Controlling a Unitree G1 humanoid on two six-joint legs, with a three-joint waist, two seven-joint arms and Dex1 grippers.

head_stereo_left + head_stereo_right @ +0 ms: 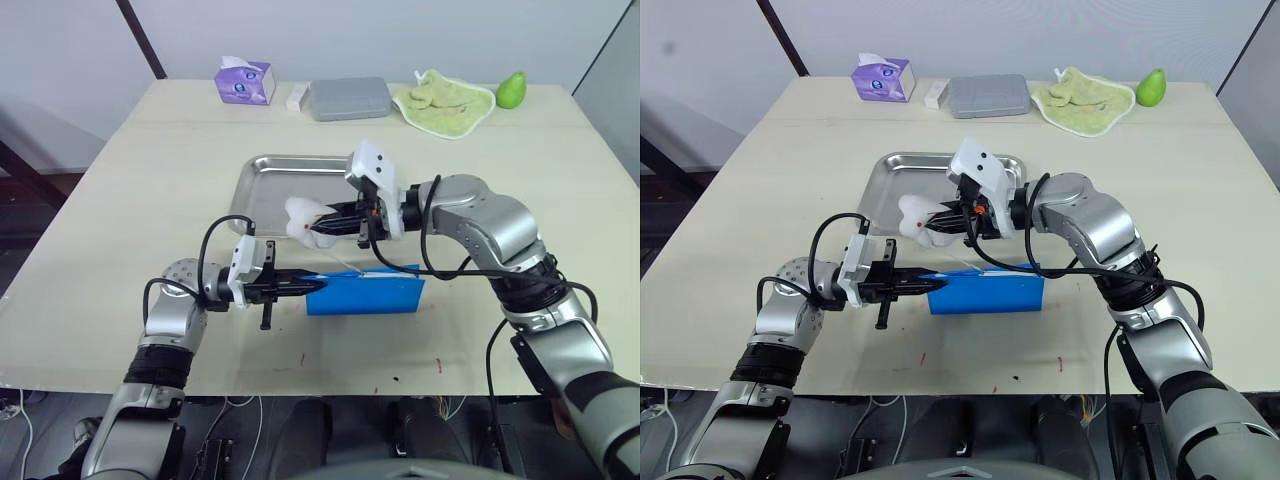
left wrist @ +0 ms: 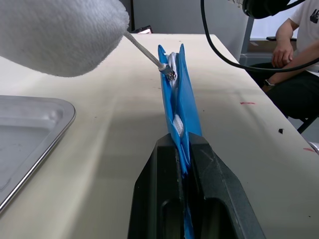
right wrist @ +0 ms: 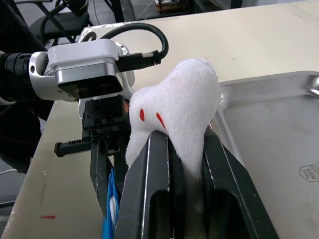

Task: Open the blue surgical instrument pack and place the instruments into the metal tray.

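Note:
The blue surgical instrument pack (image 1: 365,295) stands on its long edge on the table, just in front of the metal tray (image 1: 262,185). My left gripper (image 1: 305,287) is shut on the pack's left end (image 2: 179,94). My right gripper (image 1: 318,225) hovers over the tray's near rim, shut on a white plush pull (image 3: 184,109). A thin cord runs from the pull down to the pack's zip. Grey-white lining shows in the pack's top seam. The instruments are hidden inside the pack. Nothing lies in the tray.
Along the far edge of the table sit a purple tissue box (image 1: 244,82), a small white item (image 1: 297,97), a grey lidded box (image 1: 349,98), a green cloth (image 1: 443,102) and a green pear (image 1: 511,90). A person (image 2: 294,59) sits on the near side of the table.

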